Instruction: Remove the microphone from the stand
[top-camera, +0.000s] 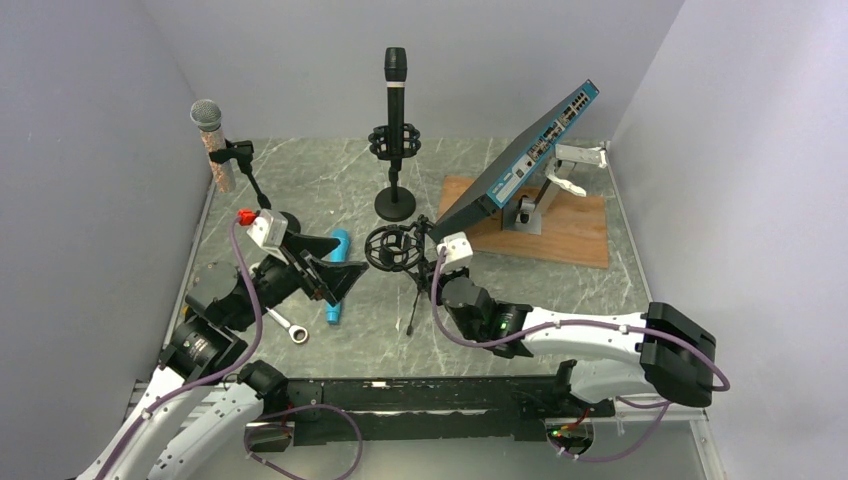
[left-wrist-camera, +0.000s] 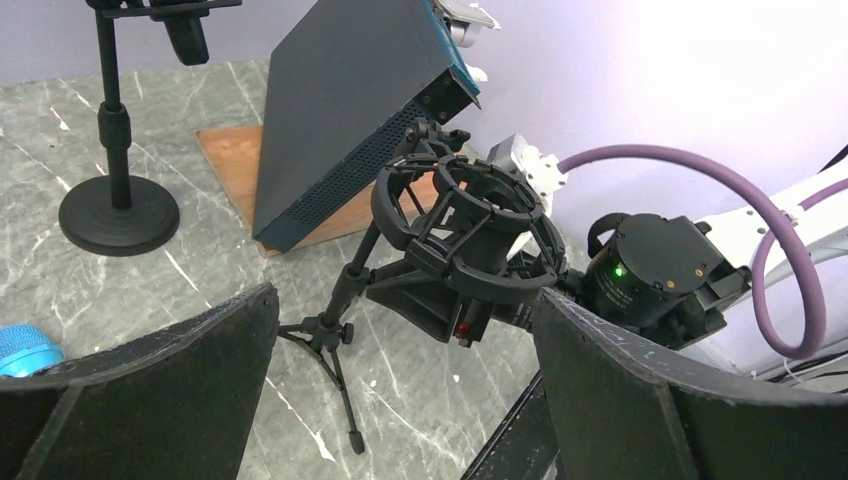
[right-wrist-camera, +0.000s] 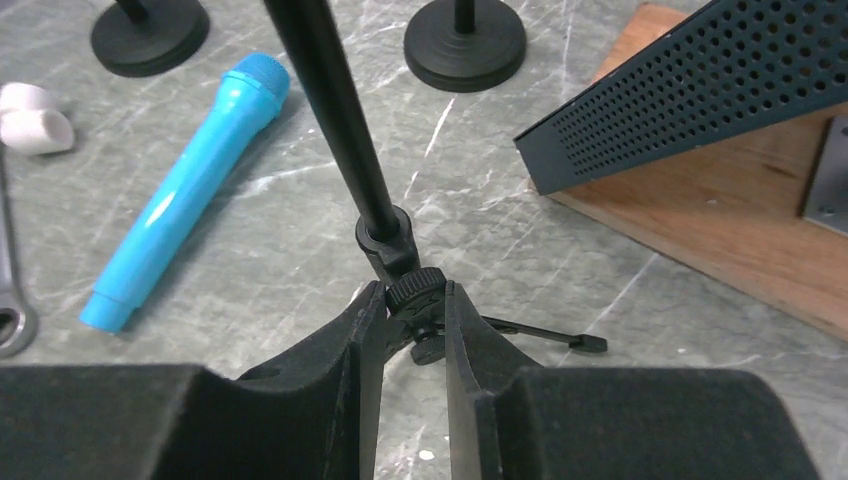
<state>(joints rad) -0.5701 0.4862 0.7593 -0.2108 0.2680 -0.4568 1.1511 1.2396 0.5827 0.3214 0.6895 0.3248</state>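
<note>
Top external view: the blue microphone (top-camera: 331, 312) is seen lying flat on the worktop (top-camera: 300, 190). Its long axis runs from 12 to 6 o'clock with the head toward 12, and it lies at 9 o'clock of the tripod stand (top-camera: 411, 305). At 12 o'clock a black microphone (top-camera: 396, 85) is held upright in a cradle (top-camera: 395, 140).

Only in the right wrist view is the right hand (right-wrist-camera: 410, 300) shown pinching the tripod's hub knob (right-wrist-camera: 415, 292).

In the left wrist view the left hand (left-wrist-camera: 405, 298) is shown spread wide before the shock mount (left-wrist-camera: 470, 225).

Blue microphone (top-camera: 332, 311) partly hidden behind left hand (top-camera: 350, 258).
</note>
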